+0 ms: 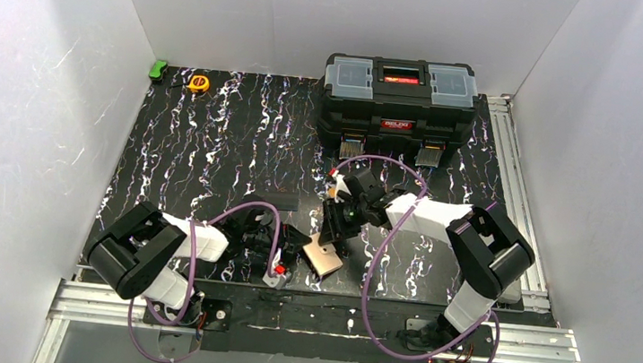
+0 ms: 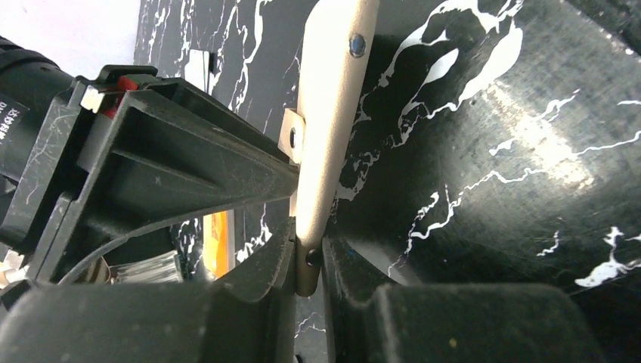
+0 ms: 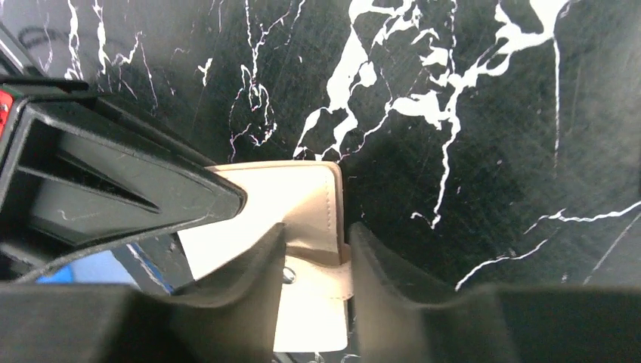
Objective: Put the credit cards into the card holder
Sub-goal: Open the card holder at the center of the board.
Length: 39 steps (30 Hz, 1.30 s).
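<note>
The cream card holder lies near the table's front edge between both arms. In the left wrist view it stands edge-on, and my left gripper is shut on its lower edge. My right gripper is open, its fingers loosely either side of the holder's snap tab. From above, the left gripper meets the holder from the left and the right gripper from behind. An orange credit card shows past my left finger. A plain black credit card lies flat behind the left arm.
A big black toolbox stands at the back centre. A yellow tape measure and a small green object sit at the back left. An aluminium rail runs along the table's right edge.
</note>
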Tool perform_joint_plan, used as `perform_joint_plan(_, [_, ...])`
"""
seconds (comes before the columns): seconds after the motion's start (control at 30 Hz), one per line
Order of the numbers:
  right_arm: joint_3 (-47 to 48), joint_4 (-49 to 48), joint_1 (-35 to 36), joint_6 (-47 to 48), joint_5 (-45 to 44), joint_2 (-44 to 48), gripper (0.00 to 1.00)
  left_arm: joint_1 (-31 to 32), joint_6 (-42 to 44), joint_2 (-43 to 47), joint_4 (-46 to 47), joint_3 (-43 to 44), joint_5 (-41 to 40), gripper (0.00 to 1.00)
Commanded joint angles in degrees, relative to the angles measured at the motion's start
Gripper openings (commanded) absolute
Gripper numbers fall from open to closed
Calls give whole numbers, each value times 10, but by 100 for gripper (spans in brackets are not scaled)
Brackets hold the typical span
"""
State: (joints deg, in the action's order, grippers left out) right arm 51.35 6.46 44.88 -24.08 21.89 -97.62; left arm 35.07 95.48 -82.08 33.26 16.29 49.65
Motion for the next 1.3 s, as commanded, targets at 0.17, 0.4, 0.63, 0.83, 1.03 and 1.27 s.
perform_joint_plan(0.17, [44,52,-9,21,-90,78,87,5,12,31,6,7,-28,0])
perform_joint_plan(0.4, [25,106,39,39,-254,148,82,5,15,88,-41,13,-62,0])
perform_joint_plan(0.63, [24,84,122,33,-306,153,72,18,1,131,-77,23,-102,0])
perform_joint_plan(0.83, [34,82,171,57,-364,130,71,34,-23,117,-77,41,-136,0])
perform_joint_plan(1.03, [32,74,174,62,-384,120,70,41,-42,119,-66,44,-143,0])
perform_joint_plan(1.27, [22,38,178,74,-419,100,58,50,-68,131,-61,40,-149,0])
